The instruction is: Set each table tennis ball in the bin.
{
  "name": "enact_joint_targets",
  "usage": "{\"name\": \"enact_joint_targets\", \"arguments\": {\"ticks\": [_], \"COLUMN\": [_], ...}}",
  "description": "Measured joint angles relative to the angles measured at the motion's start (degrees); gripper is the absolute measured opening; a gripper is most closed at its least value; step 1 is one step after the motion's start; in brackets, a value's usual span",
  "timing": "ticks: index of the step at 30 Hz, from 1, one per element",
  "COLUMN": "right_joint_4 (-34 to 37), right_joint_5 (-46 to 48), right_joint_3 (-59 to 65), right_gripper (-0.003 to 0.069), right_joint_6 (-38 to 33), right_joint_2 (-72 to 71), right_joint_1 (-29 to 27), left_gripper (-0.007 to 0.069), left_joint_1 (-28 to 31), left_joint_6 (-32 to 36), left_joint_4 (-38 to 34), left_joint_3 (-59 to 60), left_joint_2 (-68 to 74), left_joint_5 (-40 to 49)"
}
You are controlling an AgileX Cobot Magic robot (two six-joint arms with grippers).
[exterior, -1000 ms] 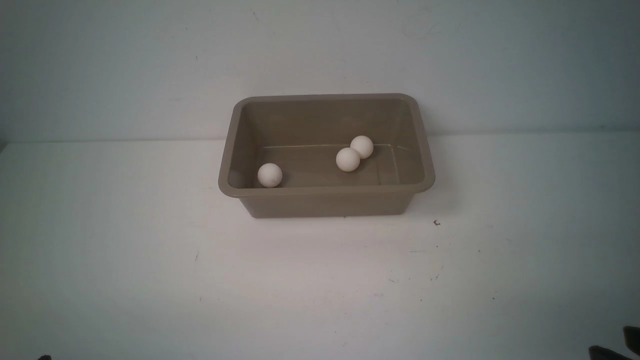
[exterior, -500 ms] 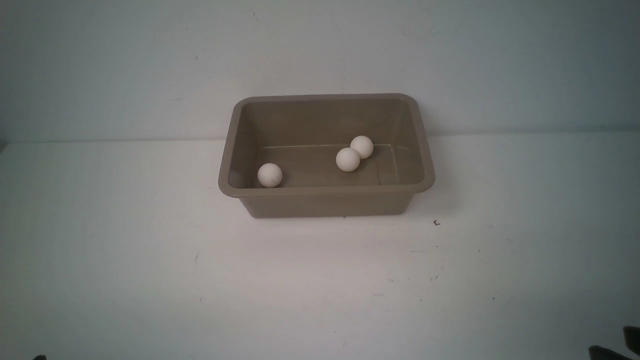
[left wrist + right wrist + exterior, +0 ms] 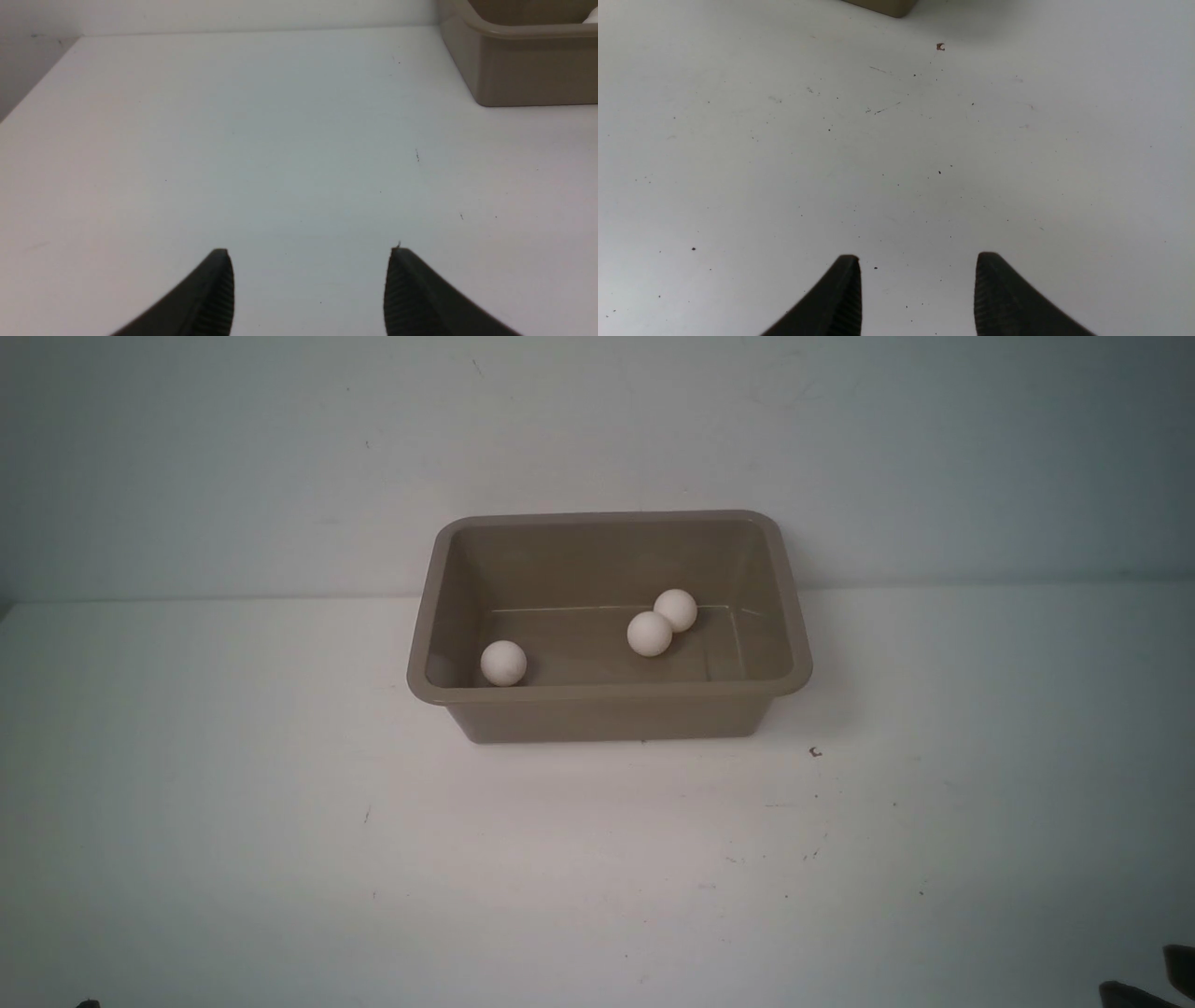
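The left gripper (image 3: 308, 261) is hovering over bare table (image 3: 233, 140), jaws standing apart with nothing between them. The right gripper (image 3: 917, 266) is doing likewise, its gap slightly narrower.

The bin (image 3: 607, 691) is sitting well ahead of both grippers, opening facing up, long axis running across the robot from left to right. Three table tennis balls are lying on its floor: the first ball (image 3: 504, 663) near the left front corner, the second ball (image 3: 650, 634) and third ball (image 3: 675, 609) touching each other right of centre. A fourth is not showing in any view.

Judged handling: each ball is light, smooth, thin-walled and prone to rolling. Grip lightly across the widest part. A sphere is presenting no long axis, so any approach heading suits.
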Motion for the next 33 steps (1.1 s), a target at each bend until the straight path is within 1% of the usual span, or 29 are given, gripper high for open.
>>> {"name": "enact_joint_targets", "arguments": {"ticks": [22,26,27,29,32,33], "right_joint_4": [-0.61,-1.04,-1.33,-1.39,-1.39,-1.39], "right_joint_5": [-0.02,-2.66,-5.05,-6.17,-5.73,-5.21], "right_joint_3": [0.0,0.0,0.0,0.0,0.0,0.0], "right_gripper": [0.0315,0.0315,0.0315,0.0315,0.0315,0.0315], "right_joint_6": [-0.2,0.4,0.59,0.59,0.04,-0.02], "right_joint_2": [0.0,-0.27,-2.34,-4.93,-9.55,-10.88], "right_joint_1": [0.6,0.6,0.6,0.48,-1.61,-3.26], "left_gripper": [0.0394,0.0394,0.0394,0.0394,0.0394,0.0394], "left_joint_1": [-0.06,-0.06,-0.11,-0.12,-0.12,-0.12], "left_joint_6": [0.0,0.0,0.0,0.0,0.0,0.0], "left_joint_4": [0.0,0.0,0.0,0.0,0.0,0.0], "left_joint_3": [0.0,0.0,0.0,0.0,0.0,0.0], "left_joint_2": [0.0,0.0,0.0,0.0,0.0,0.0], "left_joint_5": [0.0,0.0,0.0,0.0,0.0,0.0]}}
